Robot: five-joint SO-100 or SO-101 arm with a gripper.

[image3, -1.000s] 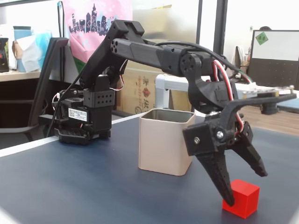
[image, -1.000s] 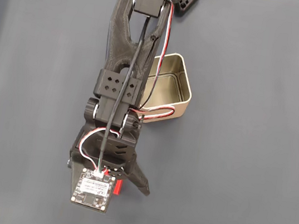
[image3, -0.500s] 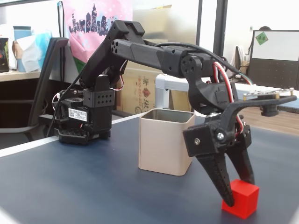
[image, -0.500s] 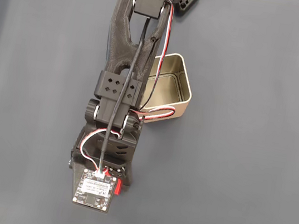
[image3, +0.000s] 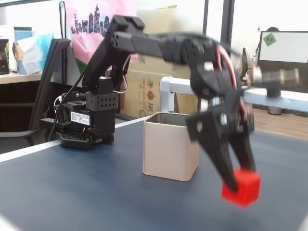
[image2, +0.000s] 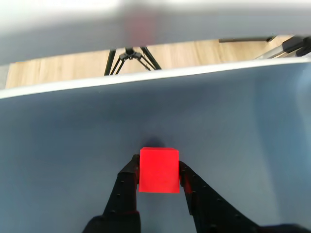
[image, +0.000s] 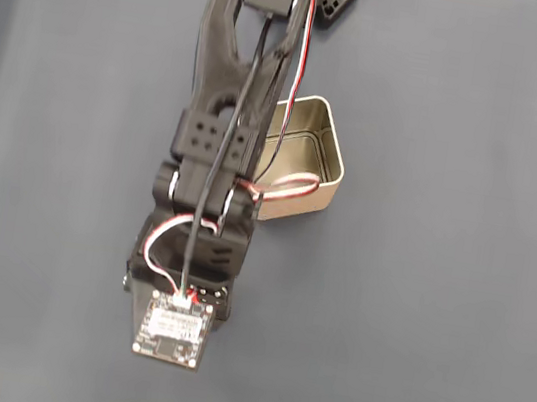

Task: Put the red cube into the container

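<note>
Your gripper (image2: 159,175) is clamped on the red cube (image2: 159,170), one black finger (image2: 127,180) pressed against each side of it in the wrist view. In a fixed view from the side, the gripper (image3: 240,185) points downward with the red cube (image3: 241,187) at its tips, lifted clear of the dark blue table (image3: 72,192); the arm there is motion-blurred. The container (image3: 171,149) stands upright on the table just behind the gripper, toward the arm's base, apart from it. In a fixed view from above, the container (image: 317,158) lies beside the forearm, partly covered by it, with the wrist circuit board (image: 175,329) nearest the lower edge.
</note>
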